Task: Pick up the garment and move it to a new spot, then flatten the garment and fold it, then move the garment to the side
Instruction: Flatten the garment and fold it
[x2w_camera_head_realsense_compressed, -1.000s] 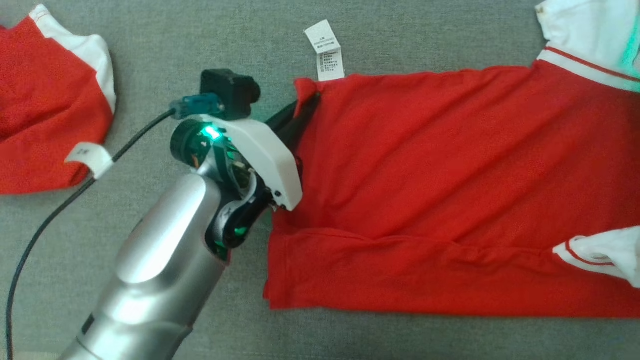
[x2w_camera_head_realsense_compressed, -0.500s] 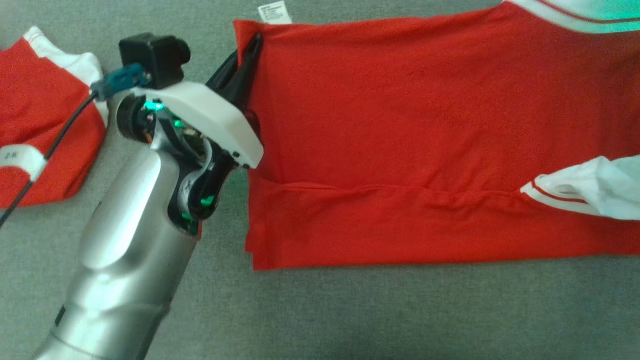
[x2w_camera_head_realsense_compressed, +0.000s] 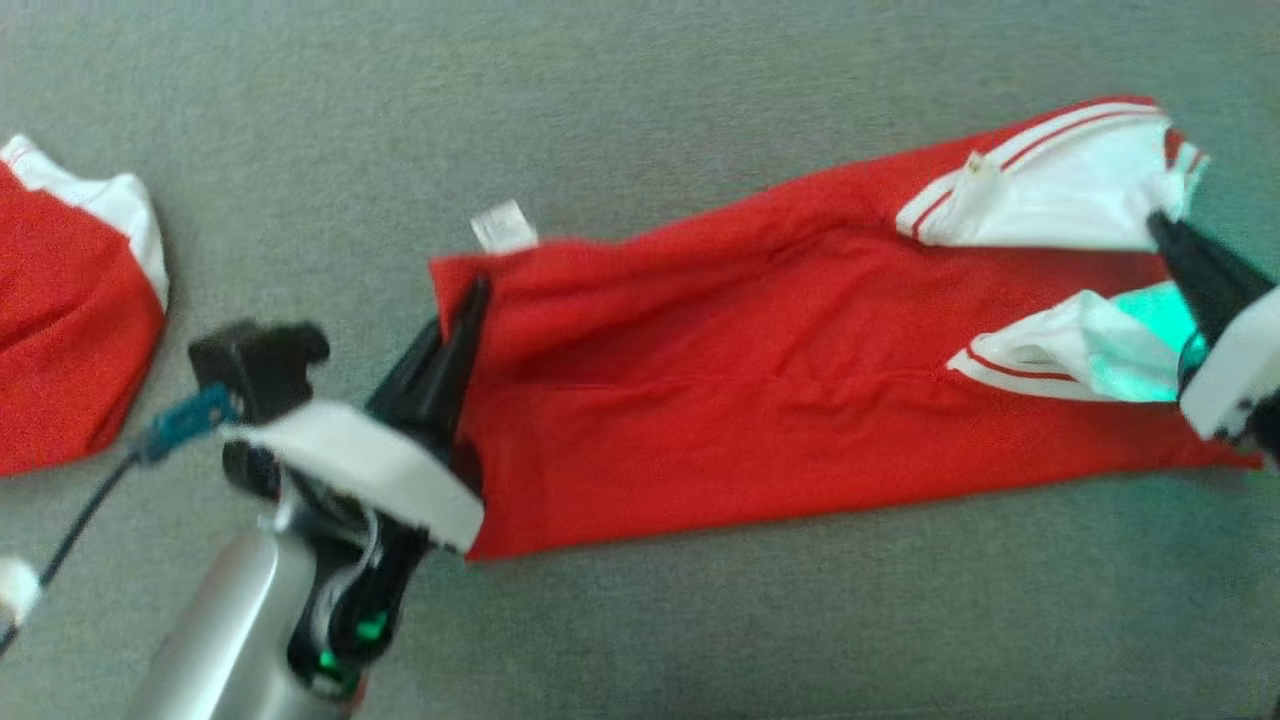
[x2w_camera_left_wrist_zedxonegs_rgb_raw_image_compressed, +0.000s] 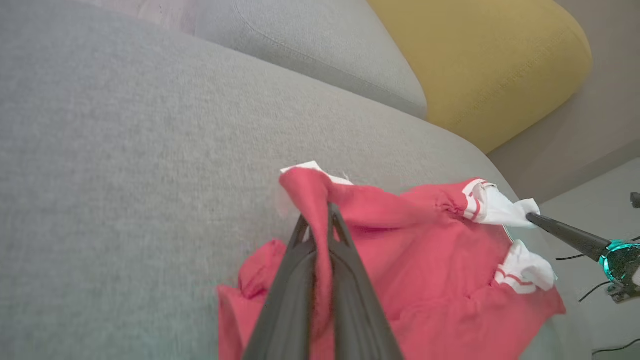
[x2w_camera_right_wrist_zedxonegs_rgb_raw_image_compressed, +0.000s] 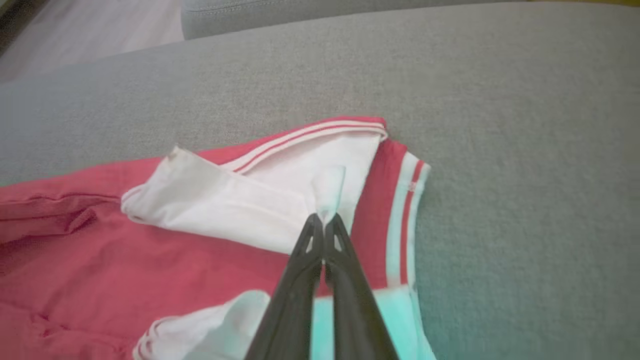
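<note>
The garment (x2w_camera_head_realsense_compressed: 760, 380) is a red shirt with white sleeves and collar, folded into a long band across the grey sofa cushion. My left gripper (x2w_camera_head_realsense_compressed: 478, 290) is shut on its left hem corner, just below the white care tag (x2w_camera_head_realsense_compressed: 503, 226); red cloth (x2w_camera_left_wrist_zedxonegs_rgb_raw_image_compressed: 320, 215) is pinched between the dark fingers. My right gripper (x2w_camera_head_realsense_compressed: 1160, 222) is shut on the white cloth at the shirt's right end, and the white fabric (x2w_camera_right_wrist_zedxonegs_rgb_raw_image_compressed: 327, 192) sticks out past the fingertips. The garment (x2w_camera_right_wrist_zedxonegs_rgb_raw_image_compressed: 125, 260) hangs slightly taut between both grippers.
A second red and white garment (x2w_camera_head_realsense_compressed: 70, 320) lies at the left edge of the cushion. A black cable (x2w_camera_head_realsense_compressed: 90, 500) runs from my left wrist. A yellow cushion (x2w_camera_left_wrist_zedxonegs_rgb_raw_image_compressed: 490, 65) and a grey cushion (x2w_camera_left_wrist_zedxonegs_rgb_raw_image_compressed: 320, 55) lie beyond.
The head camera has shifted, so the whole picture moved. The shirt's right end with white sleeves and my right gripper have come into view; the garment now lies slanted and looks lifted at both ends.
</note>
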